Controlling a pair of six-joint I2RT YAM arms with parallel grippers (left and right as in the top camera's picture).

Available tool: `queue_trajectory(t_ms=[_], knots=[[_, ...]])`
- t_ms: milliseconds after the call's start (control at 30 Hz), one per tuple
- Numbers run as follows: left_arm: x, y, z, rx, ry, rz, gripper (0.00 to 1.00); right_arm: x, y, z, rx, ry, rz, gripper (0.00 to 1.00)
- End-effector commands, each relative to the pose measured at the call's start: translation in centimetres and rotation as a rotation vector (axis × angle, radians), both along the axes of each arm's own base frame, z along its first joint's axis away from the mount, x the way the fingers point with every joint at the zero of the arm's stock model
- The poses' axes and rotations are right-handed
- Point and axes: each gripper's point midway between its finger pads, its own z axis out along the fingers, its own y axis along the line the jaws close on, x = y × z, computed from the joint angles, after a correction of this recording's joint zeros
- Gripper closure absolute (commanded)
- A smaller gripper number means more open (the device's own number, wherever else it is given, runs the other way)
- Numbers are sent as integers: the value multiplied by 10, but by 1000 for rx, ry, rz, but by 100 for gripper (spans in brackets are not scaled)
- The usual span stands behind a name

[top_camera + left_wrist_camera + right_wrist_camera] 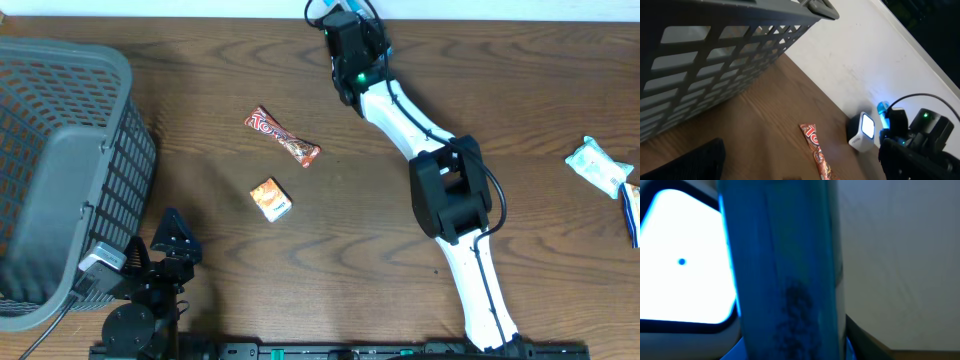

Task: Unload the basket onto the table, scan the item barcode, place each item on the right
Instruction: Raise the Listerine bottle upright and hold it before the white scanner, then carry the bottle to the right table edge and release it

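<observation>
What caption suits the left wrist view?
Right gripper holds a blue item at the lit scanner; a candy bar lies on the table near the grey basket.

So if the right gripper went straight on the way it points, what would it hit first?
Likely the scanner, whose lit window shows just beside the blue item held by the right gripper, though depth is unclear; the wall may come first.

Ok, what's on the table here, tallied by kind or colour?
Basket: 1
Scanner: 1
Snack bar: 1
Packets: 2, orange packet and pale packet
Blue items: 2, held blue item at the scanner, edge blue item
Total: 7
</observation>
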Motion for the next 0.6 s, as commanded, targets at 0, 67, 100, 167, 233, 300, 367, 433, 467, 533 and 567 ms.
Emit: queue_trajectory(t_ms=[0, 67, 100, 167, 233, 300, 367, 433, 467, 533, 567], knots=[[-1, 1, 1, -3, -7, 8, 2, -1, -24, 28, 14, -51, -118, 99], [-1, 1, 1, -3, -7, 8, 2, -5, -37, 19, 38, -26, -164, 99], [-1, 1, 1, -3, -7, 8, 2, -7, -43, 14, 51, -11, -187, 99], [-1, 1, 1, -3, -7, 8, 2, -12, -58, 3, 78, 21, -236, 99], [-1, 1, 1, -3, -7, 8, 2, -17, -68, -6, 101, 54, -270, 99], [-1, 1, 1, -3, -7, 8, 2, -21, -76, -14, 134, 76, -301, 99], [-1, 1, 1, -3, -7, 8, 2, -24, -82, -23, 171, 108, -315, 99], [-1, 1, 1, -3, -7, 8, 2, -28, -83, -33, 210, 150, -314, 99], [-1, 1, 1, -3, -7, 8, 2, -30, -84, -38, 231, 172, -315, 99], [-1, 1, 1, -3, -7, 8, 2, -33, -89, -44, 263, 195, -330, 99], [-1, 1, 1, -3, -7, 8, 2, -35, -93, -46, 270, 203, -345, 99]])
